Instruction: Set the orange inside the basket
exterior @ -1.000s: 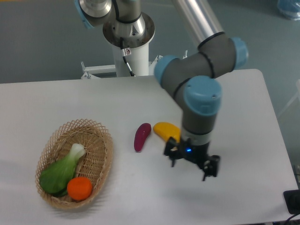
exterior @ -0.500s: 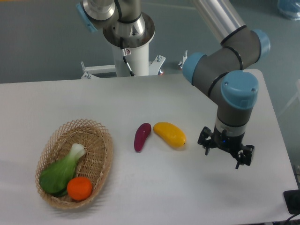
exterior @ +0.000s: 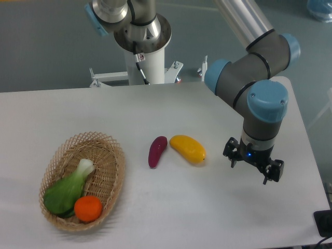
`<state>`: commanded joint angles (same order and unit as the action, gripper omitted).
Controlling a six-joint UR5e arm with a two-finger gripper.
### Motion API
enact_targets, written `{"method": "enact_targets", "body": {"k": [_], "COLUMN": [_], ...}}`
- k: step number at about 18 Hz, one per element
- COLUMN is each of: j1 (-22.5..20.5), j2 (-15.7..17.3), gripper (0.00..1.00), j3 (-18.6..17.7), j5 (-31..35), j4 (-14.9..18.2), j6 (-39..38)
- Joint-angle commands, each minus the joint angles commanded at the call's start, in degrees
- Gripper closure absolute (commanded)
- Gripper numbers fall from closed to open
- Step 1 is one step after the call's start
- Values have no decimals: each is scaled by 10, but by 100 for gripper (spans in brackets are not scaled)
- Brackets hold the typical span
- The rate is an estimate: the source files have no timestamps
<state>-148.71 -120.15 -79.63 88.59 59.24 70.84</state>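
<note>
The orange (exterior: 87, 208) is a small, round, bright orange fruit. It lies inside the tan wicker basket (exterior: 115, 155) at the table's front left, next to a green leafy vegetable (exterior: 67, 188). My gripper (exterior: 252, 170) hangs over the right part of the table, far from the basket. Its fingers are spread apart and hold nothing.
A purple eggplant-shaped fruit (exterior: 157, 151) and an elongated yellow mango-shaped fruit (exterior: 188, 148) lie mid-table, left of the gripper. The arm's base post (exterior: 142, 57) stands behind the table's far edge. A dark object (exterior: 323, 223) sits at the front right corner.
The gripper has moved right, away from the yellow fruit, uncovering it. In the last half second it only shifted slightly further right. The orange and basket have not moved.
</note>
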Motion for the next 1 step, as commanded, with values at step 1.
{"method": "enact_targets", "body": {"k": [1], "j1": [0], "j2": [0], "gripper": [0], "j3": [-1], "j5": [0], "j4": [-1], "j6": [0]}}
